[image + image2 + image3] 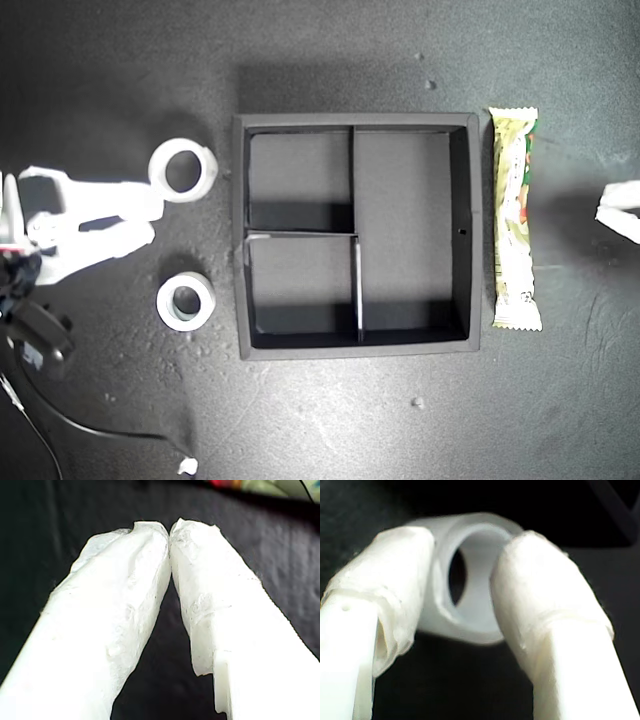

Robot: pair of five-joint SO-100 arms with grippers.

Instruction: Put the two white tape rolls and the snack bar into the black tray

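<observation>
The black tray (476, 300) sits in the middle of the dark table with nothing in its compartments. In the exterior view's left, my second gripper (158, 206) (462, 565) is shut on one white tape roll (183, 170) (475, 617), held at its rim between the fingers. The other white tape roll (186, 302) lies flat on the table, closer to the tray's lower corner. Just off the tray's right wall in the exterior view lies the snack bar (515, 220) (270, 486), parallel to that wall. My first gripper (616, 208) (170, 530) is shut and holds nothing, at the exterior view's right edge beside the bar.
The second arm's dark body (30, 320) and a thin black cable (90, 428) lie in the exterior view's lower left. A small white connector is at the cable's end. Tiny specks (417, 403) dot the table around the tray.
</observation>
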